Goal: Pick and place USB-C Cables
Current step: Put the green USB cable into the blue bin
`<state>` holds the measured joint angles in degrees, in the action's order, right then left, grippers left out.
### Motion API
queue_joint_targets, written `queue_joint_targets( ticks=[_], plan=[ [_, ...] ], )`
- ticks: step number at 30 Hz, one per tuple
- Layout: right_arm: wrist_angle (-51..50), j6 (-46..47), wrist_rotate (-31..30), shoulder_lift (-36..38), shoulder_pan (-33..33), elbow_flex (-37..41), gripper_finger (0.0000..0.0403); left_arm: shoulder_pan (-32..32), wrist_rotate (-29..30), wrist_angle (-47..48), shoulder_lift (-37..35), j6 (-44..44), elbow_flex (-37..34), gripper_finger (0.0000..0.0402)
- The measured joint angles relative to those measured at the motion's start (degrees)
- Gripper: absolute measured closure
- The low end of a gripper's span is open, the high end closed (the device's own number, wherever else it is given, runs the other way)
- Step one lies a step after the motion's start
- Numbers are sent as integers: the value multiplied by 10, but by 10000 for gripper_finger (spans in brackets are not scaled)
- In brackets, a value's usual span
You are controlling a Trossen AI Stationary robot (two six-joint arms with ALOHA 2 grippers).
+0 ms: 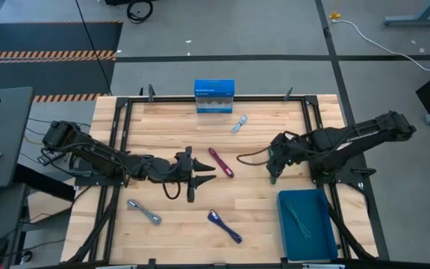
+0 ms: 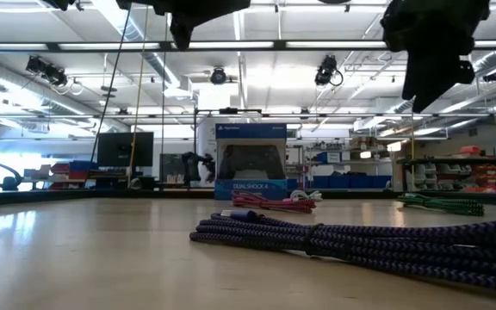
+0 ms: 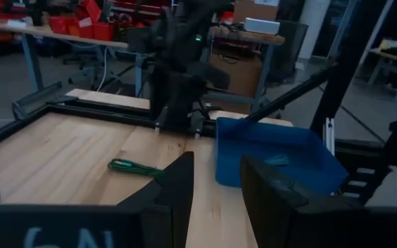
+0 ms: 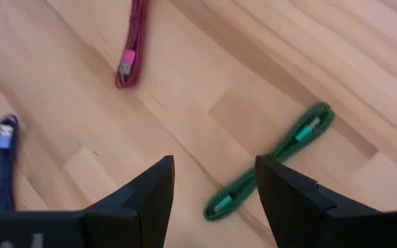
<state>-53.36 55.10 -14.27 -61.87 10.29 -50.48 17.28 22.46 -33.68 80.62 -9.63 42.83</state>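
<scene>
Your right claw (image 4: 214,189) hangs wide over the green cable (image 4: 274,160), beside the bin (image 1: 304,224). It looks light and floppy; pinch its bundled middle. Left claw (image 1: 198,175) open, empty.

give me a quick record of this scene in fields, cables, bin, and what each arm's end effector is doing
cables on table: maroon cable, navy cable, grey cable, pale silver-blue cable, dark green cable
bin: blue bin at the right front corner, teal cable inside
box: blue-and-white box upright at the far edge
left end effector: open, empty, beside the maroon cable
right end effector: open, empty, above the dark green cable
</scene>
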Motion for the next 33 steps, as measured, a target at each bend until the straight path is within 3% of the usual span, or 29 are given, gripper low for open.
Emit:
queue_joint_targets(
  ticks=[5, 14, 20, 27, 33],
  plan=[
    [58, -48, 7, -6, -32, 0, 195, 3, -4, -6, 15, 29, -1, 276],
    [204, -240, 84, -38, -42, 0, 195, -6, -98, -135, 65, 118, -1, 276],
    [162, -187, 53, -67, -94, 0, 195, -27, -123, -143, 63, 118, -1, 276],
    [127, -196, 131, -151, -159, 0, 195, -74, -211, -189, 85, 99, -2, 276],
    [111, -194, 121, -159, -187, 0, 195, -89, -203, -164, 85, 98, -2, 276]
  ],
)
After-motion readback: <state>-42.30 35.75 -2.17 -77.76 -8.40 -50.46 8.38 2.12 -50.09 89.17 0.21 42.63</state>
